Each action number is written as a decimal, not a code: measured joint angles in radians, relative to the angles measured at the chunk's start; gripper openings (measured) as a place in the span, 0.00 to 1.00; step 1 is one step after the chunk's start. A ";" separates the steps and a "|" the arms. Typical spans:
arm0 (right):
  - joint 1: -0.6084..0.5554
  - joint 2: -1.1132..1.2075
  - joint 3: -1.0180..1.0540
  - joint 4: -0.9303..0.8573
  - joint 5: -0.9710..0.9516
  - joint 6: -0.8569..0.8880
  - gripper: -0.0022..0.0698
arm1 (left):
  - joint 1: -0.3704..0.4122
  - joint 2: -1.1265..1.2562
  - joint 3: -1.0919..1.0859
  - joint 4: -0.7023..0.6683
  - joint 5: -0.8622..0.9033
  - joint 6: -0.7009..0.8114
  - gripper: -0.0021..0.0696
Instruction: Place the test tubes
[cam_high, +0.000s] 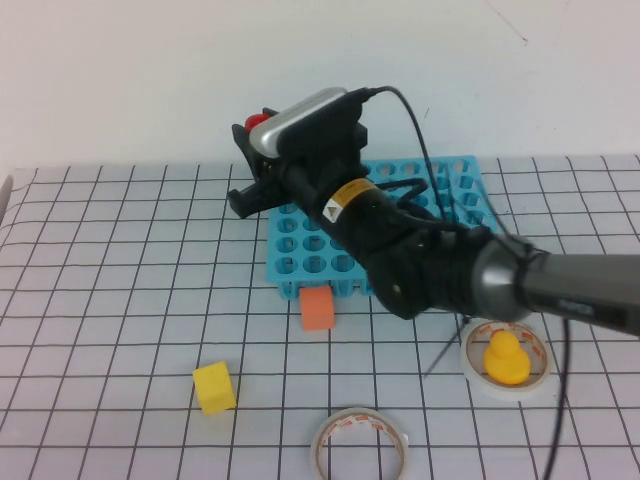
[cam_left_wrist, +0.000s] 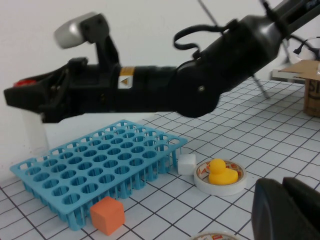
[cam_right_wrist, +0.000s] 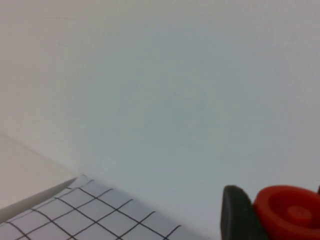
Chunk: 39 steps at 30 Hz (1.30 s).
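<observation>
As seen from the high view, the right gripper (cam_high: 248, 165) was raised above the far left corner of the blue rack (cam_high: 300, 268), with its arm reaching in across the rack from the right. A test tube (cam_high: 258, 122) was pinched between its jaws, and only the red cap was visible. An orange cube (cam_high: 317, 310) was set against the rack's near edge. A yellow cube (cam_high: 214, 388) was placed nearer on the gridded table (cam_high: 100, 280). A yellow duck (cam_high: 507, 358) was seated inside a tape roll (cam_high: 478, 378) on the right, and a second tape roll (cam_high: 327, 440) was laid at the near edge. The left gripper was not shown here.

In the left wrist view, the left gripper (cam_left_wrist: 286, 197) was shown well apart from the rack (cam_left_wrist: 100, 165), its fingers (cam_left_wrist: 270, 205) pressed together on nothing. The right gripper (cam_left_wrist: 25, 95) was held level. The test tube (cam_left_wrist: 34, 131) was hung upright from it, off the rack's corner and seated in no hole. A white cube (cam_left_wrist: 186, 164) was located between rack and tape roll (cam_left_wrist: 202, 182).

In the right wrist view, the test tube (cam_right_wrist: 292, 215) was seen by its red cap, clamped beside one dark finger (cam_right_wrist: 237, 217), with the white wall (cam_right_wrist: 150, 75) behind.
</observation>
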 joint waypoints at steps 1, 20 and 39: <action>0.001 0.021 -0.028 0.023 0.015 -0.014 0.42 | 0.000 0.000 0.000 0.000 -0.002 0.000 0.03; 0.002 0.204 -0.138 0.193 -0.002 -0.222 0.42 | 0.000 0.000 0.000 0.002 -0.002 -0.002 0.03; -0.010 0.204 -0.138 0.212 -0.007 -0.173 0.42 | 0.000 0.000 0.000 0.002 -0.002 -0.002 0.03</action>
